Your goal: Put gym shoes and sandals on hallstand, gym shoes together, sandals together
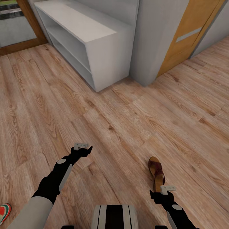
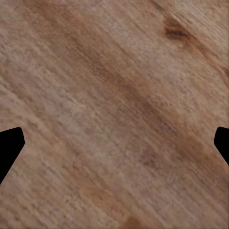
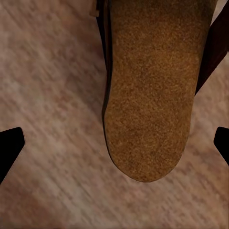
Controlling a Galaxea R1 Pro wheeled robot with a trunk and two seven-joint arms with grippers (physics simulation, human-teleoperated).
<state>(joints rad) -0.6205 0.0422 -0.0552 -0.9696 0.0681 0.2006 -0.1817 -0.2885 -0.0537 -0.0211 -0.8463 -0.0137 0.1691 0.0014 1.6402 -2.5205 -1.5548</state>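
Observation:
One dark brown sandal (image 1: 156, 173) lies on the corridor floor (image 1: 127, 121) at the lower right, heel toward me. My right gripper (image 1: 158, 193) hovers just above its heel. In the right wrist view the tan footbed of the sandal (image 3: 152, 95) sits between the wide-apart fingertips (image 3: 10, 143), and the gripper (image 3: 114, 148) is open and holds nothing. My left gripper (image 1: 85, 150) hangs over bare planks, open (image 2: 114, 148). A gym shoe (image 1: 3, 212) peeks in at the bottom left edge. The pale grey hallstand (image 1: 95, 35) stands at the top, and its shelves look bare.
A grey wall pillar (image 1: 156, 41) stands right of the hallstand, with an orange-brown door (image 1: 187, 35) beyond it. A wood-framed glass door (image 1: 16, 28) is at the upper left. My base (image 1: 114, 218) shows at the bottom.

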